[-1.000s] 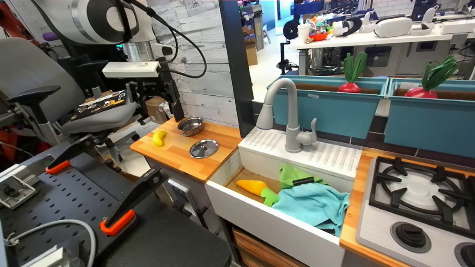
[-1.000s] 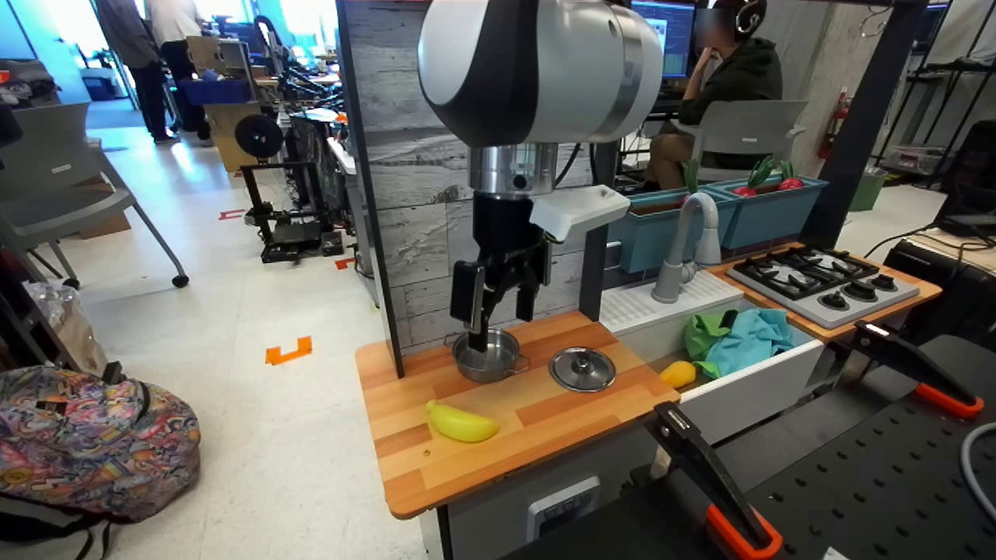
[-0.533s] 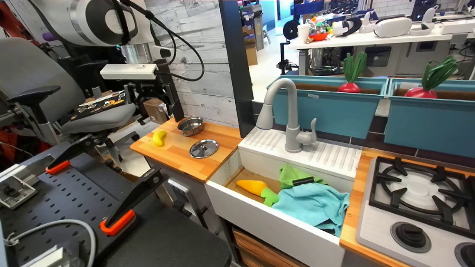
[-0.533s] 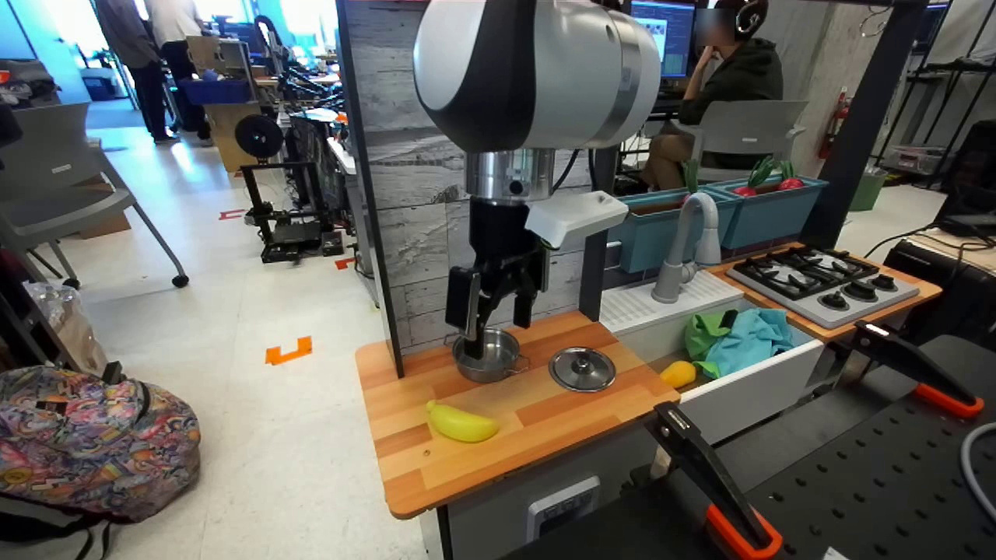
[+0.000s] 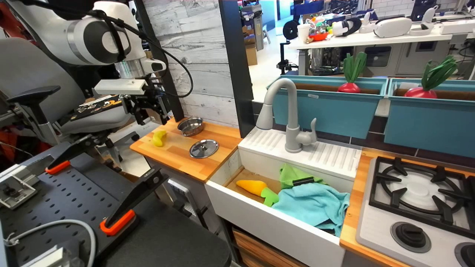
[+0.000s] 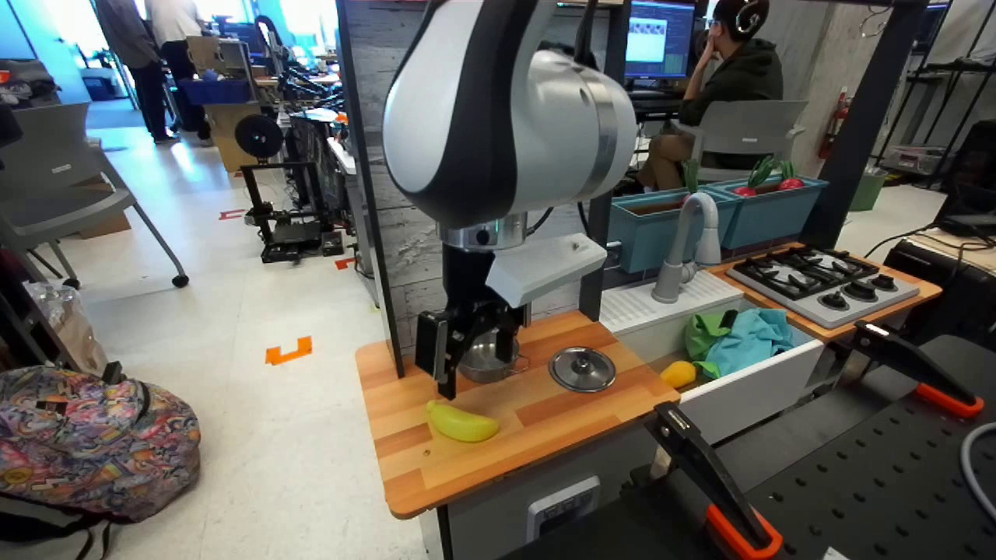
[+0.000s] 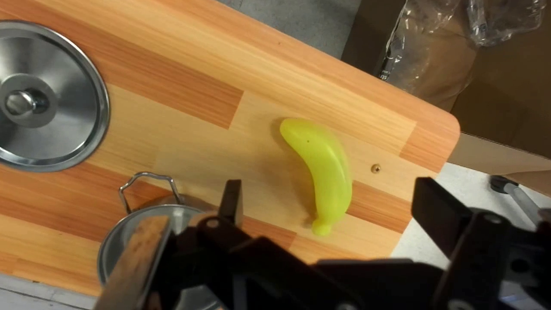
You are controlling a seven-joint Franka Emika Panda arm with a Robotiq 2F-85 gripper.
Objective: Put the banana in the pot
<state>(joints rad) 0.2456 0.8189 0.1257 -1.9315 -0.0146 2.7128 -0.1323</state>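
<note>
The gripper (image 7: 329,191), spread and empty, hangs above the counter (image 7: 185,137), where in the wrist view the banana (image 7: 332,172) lies with the pot (image 7: 112,247) at its eight o'clock, and an off-centre descent could knock the banana askew.

The claw (image 7: 328,189) gapes, the banana (image 7: 326,171) visible beyond; the half-hidden pot (image 7: 115,244) seems upright.

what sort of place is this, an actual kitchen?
Probably a robotics lab set up for kitchen tasks: a faucet and a stove give the kitchen side, while a VR headset in the background hints at a lab.
</note>
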